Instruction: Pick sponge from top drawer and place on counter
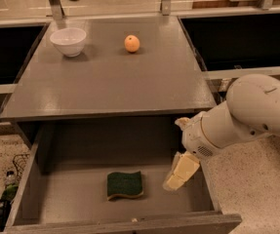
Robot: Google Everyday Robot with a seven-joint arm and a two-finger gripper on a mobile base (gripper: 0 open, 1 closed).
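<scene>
The sponge (125, 185) lies flat on the bottom of the open top drawer (61, 199), green face up with a yellow edge showing, near the drawer's front middle. My gripper (180, 172) hangs inside the drawer at its right side, pointing down, a short way right of the sponge and apart from it. The white arm (247, 113) reaches in from the right. The grey counter (110, 82) lies above the drawer.
A white bowl (69, 41) stands at the counter's back left and an orange (132, 43) at its back middle. Black recessed basins (237, 35) flank the counter. Speckled floor shows on both sides of the drawer.
</scene>
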